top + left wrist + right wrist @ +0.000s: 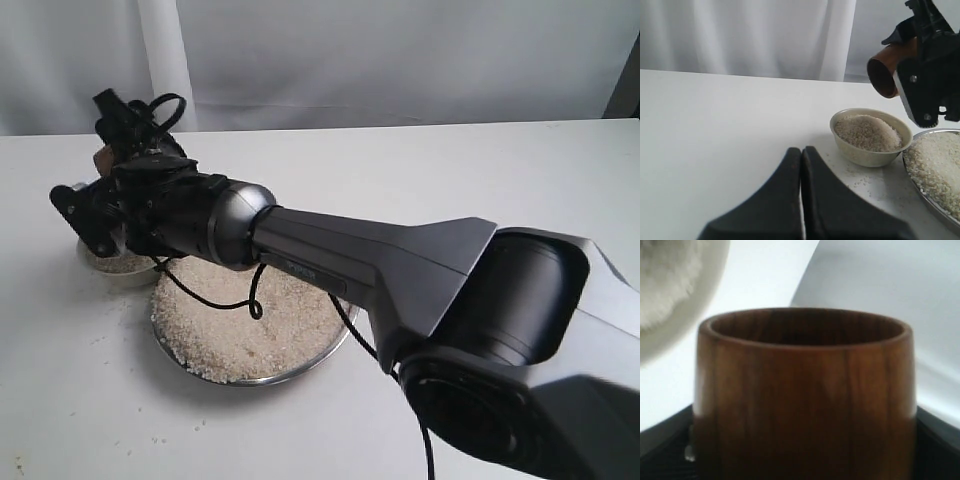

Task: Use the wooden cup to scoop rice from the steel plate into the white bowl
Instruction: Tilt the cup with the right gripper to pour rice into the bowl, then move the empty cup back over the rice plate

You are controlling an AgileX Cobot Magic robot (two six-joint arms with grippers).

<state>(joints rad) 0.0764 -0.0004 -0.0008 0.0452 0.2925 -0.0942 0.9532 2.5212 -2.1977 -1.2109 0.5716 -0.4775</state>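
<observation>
My right gripper [910,62] is gripping the wooden cup [886,71], holding it tipped on its side above the white bowl [865,156]. No grains show in the cup's dark mouth. The bowl holds a mound of rice [867,131]. Next to it the steel plate [300,365] carries a wide layer of rice [270,320]. In the exterior view the right arm hides most of the bowl [120,278], and only a bit of the cup [103,158] shows. The cup [805,395] fills the right wrist view. My left gripper [801,156] is shut and empty, well above the table short of the bowl.
Loose grains [862,181] lie scattered on the white table around the bowl and plate. The right arm [400,265] stretches across the plate from the lower right. A white curtain [750,35] hangs behind the table.
</observation>
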